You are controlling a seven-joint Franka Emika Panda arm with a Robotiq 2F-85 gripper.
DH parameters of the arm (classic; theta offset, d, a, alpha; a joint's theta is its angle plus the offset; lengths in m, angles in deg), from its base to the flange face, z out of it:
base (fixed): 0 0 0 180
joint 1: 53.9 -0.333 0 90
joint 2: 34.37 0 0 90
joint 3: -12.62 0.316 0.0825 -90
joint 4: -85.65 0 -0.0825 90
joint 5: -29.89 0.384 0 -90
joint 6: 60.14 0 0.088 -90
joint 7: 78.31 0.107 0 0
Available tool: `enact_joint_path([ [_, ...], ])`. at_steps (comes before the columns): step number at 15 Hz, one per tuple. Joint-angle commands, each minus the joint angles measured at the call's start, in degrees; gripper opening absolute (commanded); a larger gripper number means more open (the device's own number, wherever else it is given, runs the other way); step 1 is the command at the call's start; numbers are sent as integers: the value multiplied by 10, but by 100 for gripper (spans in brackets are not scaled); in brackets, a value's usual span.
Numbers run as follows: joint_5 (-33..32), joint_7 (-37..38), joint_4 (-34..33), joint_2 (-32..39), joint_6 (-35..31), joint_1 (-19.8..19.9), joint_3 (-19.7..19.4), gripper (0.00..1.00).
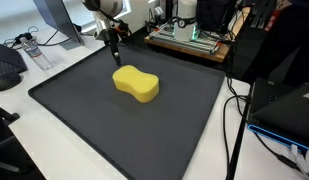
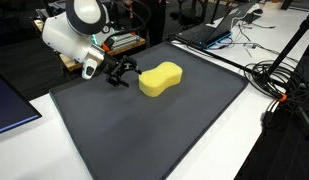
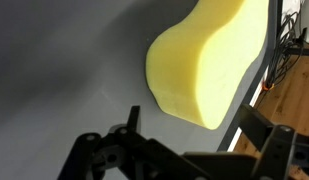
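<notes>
A yellow sponge shaped like a peanut lies on a dark grey mat; it shows in both exterior views. My gripper hangs just above the mat at the sponge's far end, close beside it. In the wrist view the sponge fills the upper middle, and the two fingers stand wide apart below it with nothing between them. The gripper is open and empty.
The mat lies on a white table. A wooden tray with electronics stands behind the mat. Cables and laptops lie along one side. A plastic bottle and a monitor stand are near the mat's corner.
</notes>
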Motion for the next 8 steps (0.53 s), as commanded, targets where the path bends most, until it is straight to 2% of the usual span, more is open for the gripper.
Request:
enact_joint_path([
  [1, 65, -41, 67, -53, -51, -43, -21, 100],
  [4, 127, -58, 102, -80, -125, -81, -21, 100],
  [8, 274, -141, 129, -114, -230, -130, -17, 100],
])
